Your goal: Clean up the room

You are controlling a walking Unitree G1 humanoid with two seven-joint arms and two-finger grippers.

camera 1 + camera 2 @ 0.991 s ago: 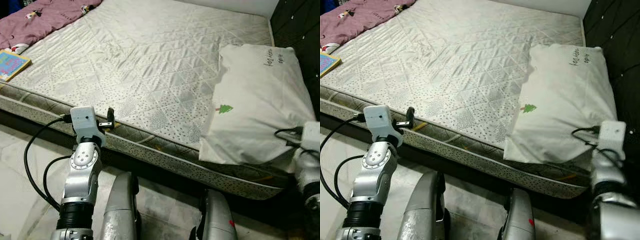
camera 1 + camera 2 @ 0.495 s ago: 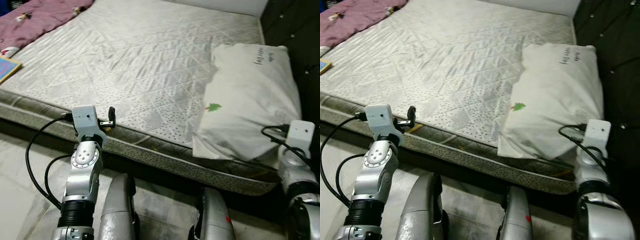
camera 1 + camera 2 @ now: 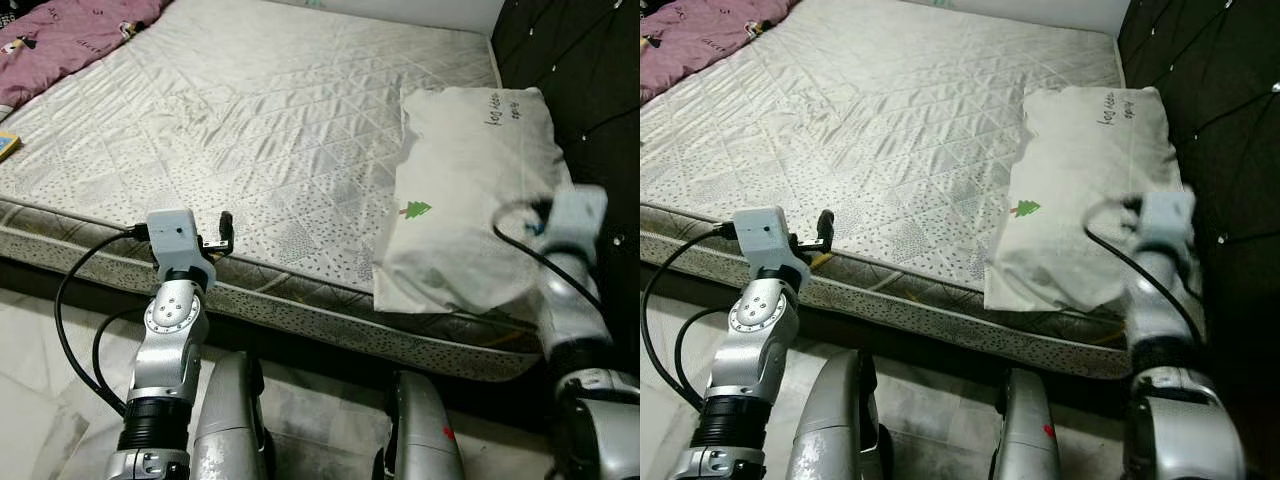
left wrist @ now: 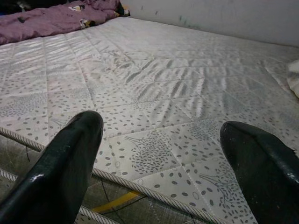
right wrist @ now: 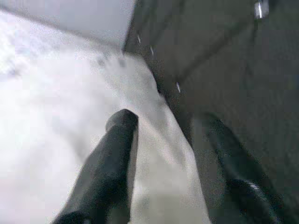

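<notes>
- The pillow [image 3: 468,190] lies at about 2 o'clock on the mattress [image 3: 250,120], hard against the dark padded headboard [image 3: 590,70], with its near corner hanging past the mattress edge at 5 o'clock.
- The right gripper [image 5: 168,154] is raised over the pillow's headboard side, at 3 o'clock in the head views; its wrist view is blurred, yet the two black fingers [image 5: 105,168] stand apart with pillow cloth between and beneath them, clamped on nothing.
- The left gripper [image 4: 161,154] hovers at the mattress's near edge, around 8 o'clock, its fingers spread wide over the quilted top and holding nothing.
- A purple blanket [image 3: 60,35] is bunched at 10 o'clock on the far corner, and the corner of a coloured book [image 3: 6,145] peeps in at 9 o'clock.
- My reading: the pillow is the thing in hand, likely to be straightened or lifted.
- Risk: the cloth is soft and slack, so a shallow pinch may catch only the cover and slip free.
- Risk: the overhanging corner could drag the pillow to the floor if it is nudged towards 6 o'clock.
- Risk: the right fingers work close to the headboard, so a reach that strays towards 3 o'clock may jam against the padding.
- Risk: the cable [image 3: 520,245] looping from the right wrist could snag the pillow.
</notes>
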